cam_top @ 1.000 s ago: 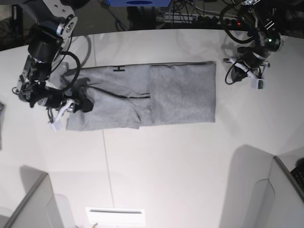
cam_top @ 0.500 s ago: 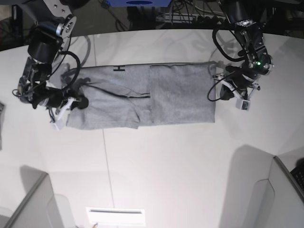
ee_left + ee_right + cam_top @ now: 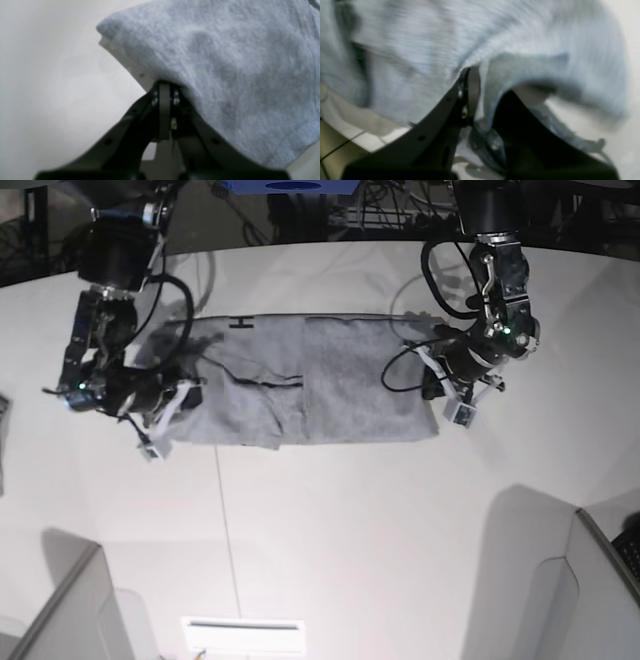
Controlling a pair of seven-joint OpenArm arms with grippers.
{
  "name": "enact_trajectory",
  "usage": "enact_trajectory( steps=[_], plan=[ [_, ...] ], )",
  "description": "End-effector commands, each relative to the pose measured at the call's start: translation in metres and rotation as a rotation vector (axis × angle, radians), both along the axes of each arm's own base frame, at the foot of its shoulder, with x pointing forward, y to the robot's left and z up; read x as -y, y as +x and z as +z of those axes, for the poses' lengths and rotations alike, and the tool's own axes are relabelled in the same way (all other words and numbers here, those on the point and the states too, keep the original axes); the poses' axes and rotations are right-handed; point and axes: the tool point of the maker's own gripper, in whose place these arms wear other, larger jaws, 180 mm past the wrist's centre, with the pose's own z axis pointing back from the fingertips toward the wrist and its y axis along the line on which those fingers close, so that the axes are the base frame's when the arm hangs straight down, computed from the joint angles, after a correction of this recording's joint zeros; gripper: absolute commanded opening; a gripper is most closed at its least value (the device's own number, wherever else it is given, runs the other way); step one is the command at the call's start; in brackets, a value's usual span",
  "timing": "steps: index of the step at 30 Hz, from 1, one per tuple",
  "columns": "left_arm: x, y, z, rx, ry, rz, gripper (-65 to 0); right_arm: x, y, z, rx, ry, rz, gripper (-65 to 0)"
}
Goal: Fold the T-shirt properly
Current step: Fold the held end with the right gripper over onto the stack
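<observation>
**Right gripper clamped on one end of the T-shirt, left gripper shut and empty at the other**

Left gripper [image 3: 165, 87] first: from my left wrist camera I saw its jaws pressed together with nothing between them, the edge of the grey T-shirt [image 3: 225, 75] against them. The cloth rose beside the jaws in a raised fold and filled the upper right of that picture. A white table [image 3: 50, 87] lay blurred to the left and below. A pale layer showed under the lifted edge of the cloth; I could not tell what it was.

From the right wrist camera, the right gripper [image 3: 476, 82] was clenched on a bunched fold of the T-shirt [image 3: 420, 45]. Grey cloth draped over the far finger and hung down between the two black fingers. The picture was smeared, so I could not make out finer detail. A strip of table [image 3: 630, 75] showed at the right edge.

From the base camera, the T-shirt [image 3: 300, 385] lay as a long folded band across the middle of the table [image 3: 350, 530], with a small black mark on its far edge. The right gripper [image 3: 180, 395] sat on the band's end at the picture's left, where the cloth was rumpled. The left gripper [image 3: 438, 375] sat on the opposite end, at the picture's right, its cables looping above the cloth.
</observation>
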Motion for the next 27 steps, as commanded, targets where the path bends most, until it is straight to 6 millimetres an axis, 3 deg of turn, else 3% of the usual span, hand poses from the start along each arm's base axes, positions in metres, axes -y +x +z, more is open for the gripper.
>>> enact_trajectory(
  steps=[1,6,11,20,27],
  plan=[
    [0.0,-0.008,-0.009,-0.059,0.052,-0.028,-65.0,-0.006,0.018,0.023,0.086,0.012,0.001,-65.0],
    [0.009,-0.001,0.008,-0.009,0.066,-0.055,-65.0,-0.043,0.016,0.047,0.147,0.038,0.061,-65.0],
    [-0.011,-0.003,0.019,0.021,0.131,-0.067,-65.0,-0.07,0.016,0.068,0.187,0.082,0.08,-65.0],
    [-0.033,-0.025,0.007,-0.033,0.186,-0.08,-65.0,-0.111,0.007,0.082,0.222,0.141,0.125,-65.0],
    [-0.033,-0.031,0.002,-0.051,0.184,-0.081,-65.0,-0.168,-0.003,0.106,0.216,0.364,0.102,-65.0]
  ],
)
